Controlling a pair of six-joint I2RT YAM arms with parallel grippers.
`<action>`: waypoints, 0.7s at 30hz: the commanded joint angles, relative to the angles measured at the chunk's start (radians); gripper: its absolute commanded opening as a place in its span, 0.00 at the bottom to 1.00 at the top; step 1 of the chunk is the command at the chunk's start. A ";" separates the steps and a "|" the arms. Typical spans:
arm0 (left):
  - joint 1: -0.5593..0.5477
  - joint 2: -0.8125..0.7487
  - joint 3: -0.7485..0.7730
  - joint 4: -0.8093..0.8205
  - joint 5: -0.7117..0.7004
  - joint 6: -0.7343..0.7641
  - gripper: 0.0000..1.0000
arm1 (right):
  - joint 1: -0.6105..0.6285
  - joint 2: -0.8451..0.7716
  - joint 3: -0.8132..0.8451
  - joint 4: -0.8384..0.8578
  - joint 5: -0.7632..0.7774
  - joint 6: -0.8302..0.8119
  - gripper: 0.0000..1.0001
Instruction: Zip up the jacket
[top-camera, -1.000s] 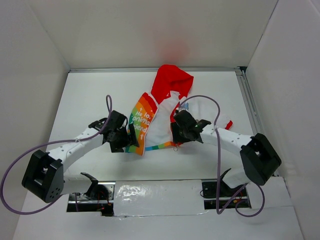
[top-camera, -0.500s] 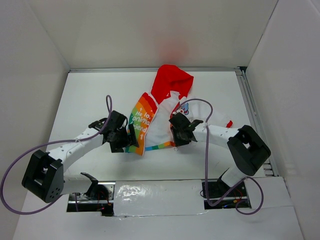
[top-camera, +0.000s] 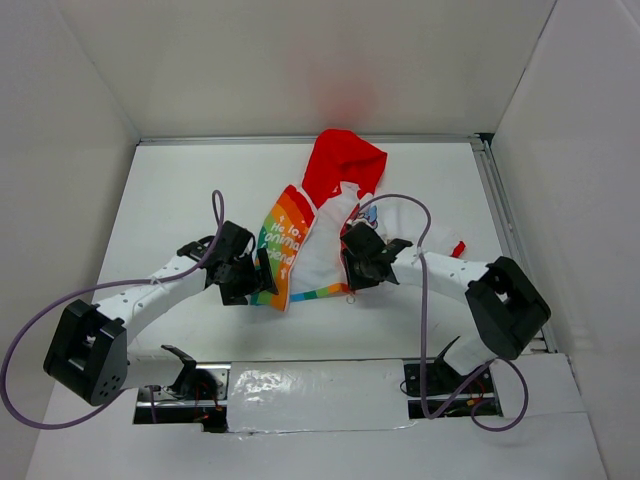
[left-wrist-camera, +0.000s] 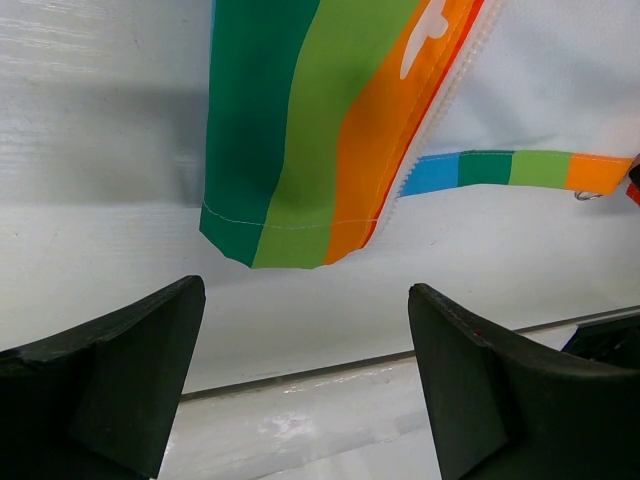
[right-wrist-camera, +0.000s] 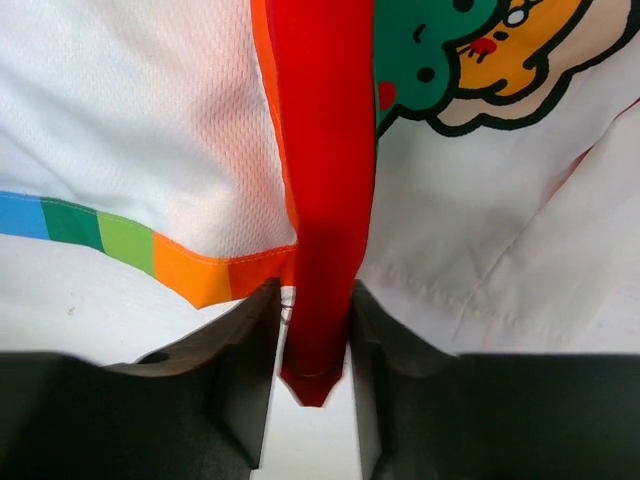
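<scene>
The jacket (top-camera: 322, 232) lies open on the white table, red hood toward the back, white lining up, rainbow panel folded at the left. My left gripper (top-camera: 262, 272) is open beside the rainbow panel's lower corner (left-wrist-camera: 290, 240); its white zipper teeth (left-wrist-camera: 425, 140) run along the orange edge. My right gripper (top-camera: 352, 272) is closing on the jacket's red front edge strip (right-wrist-camera: 318, 200) at the hem, next to the rainbow hem band (right-wrist-camera: 120, 245) and a cartoon print (right-wrist-camera: 480, 60).
White walls enclose the table on three sides. A metal rail (top-camera: 505, 225) runs along the right edge. The taped front edge (top-camera: 300, 385) lies near the arm bases. Purple cables loop from both arms.
The right arm's elbow swung inward and back out; its gripper stayed on the jacket's hem with a slight shift. The left arm has not moved.
</scene>
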 joint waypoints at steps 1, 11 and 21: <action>-0.002 -0.009 -0.003 0.009 0.006 0.014 0.95 | -0.003 -0.021 0.031 0.005 -0.006 0.001 0.36; -0.007 -0.012 0.005 0.001 0.001 0.018 0.95 | -0.014 0.082 0.051 -0.005 -0.021 0.001 0.33; -0.025 0.002 0.029 -0.014 -0.011 0.009 0.94 | -0.026 0.041 0.048 0.005 -0.039 0.008 0.00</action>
